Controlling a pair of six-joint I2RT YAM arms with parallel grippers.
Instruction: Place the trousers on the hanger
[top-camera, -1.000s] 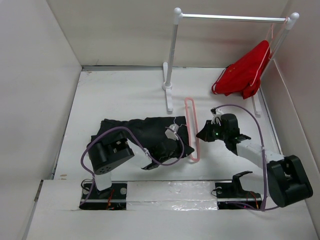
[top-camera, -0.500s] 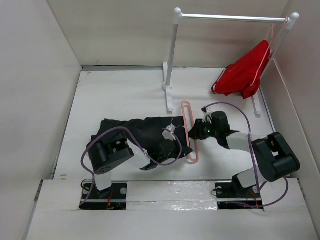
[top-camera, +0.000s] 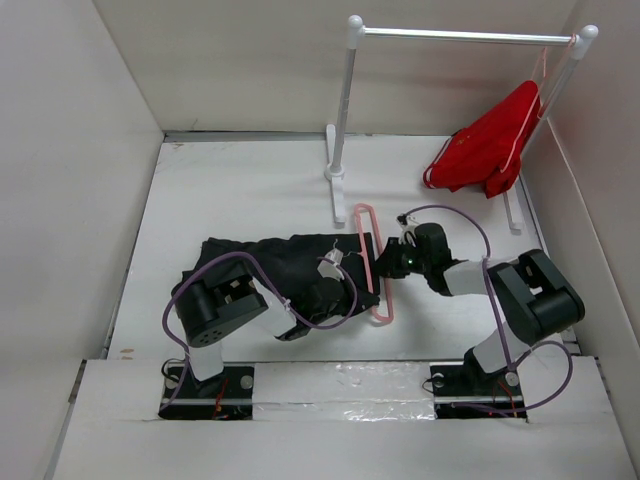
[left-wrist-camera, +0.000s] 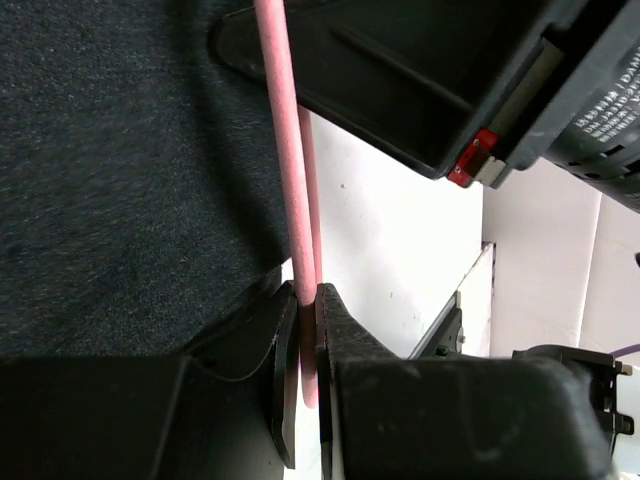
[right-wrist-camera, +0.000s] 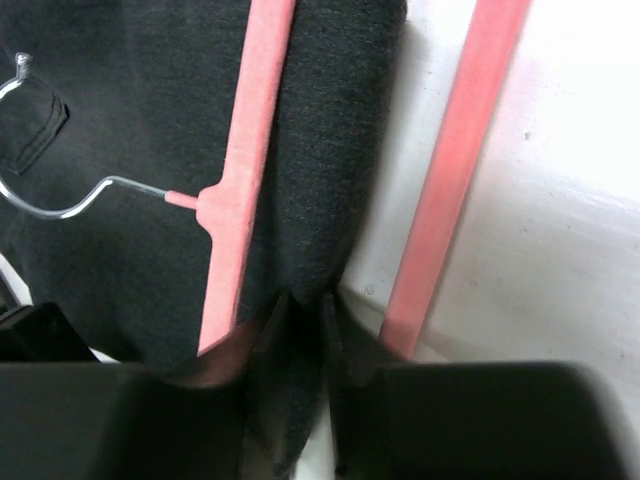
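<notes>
Both sets of jaws clamp: left the hanger (left-wrist-camera: 290, 200), right the trousers (right-wrist-camera: 330, 150).

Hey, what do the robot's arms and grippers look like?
The left arm and right arm are black with rounded joints and white forearm links. A purple cable loops along each. Grippers have black fingers; a green light glows near the right wrist.

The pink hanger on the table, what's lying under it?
The hanger has its hooked bar on the trousers; its other bar lies on the bare table beside the cloth's edge. What the trousers cover cannot be seen.
</notes>
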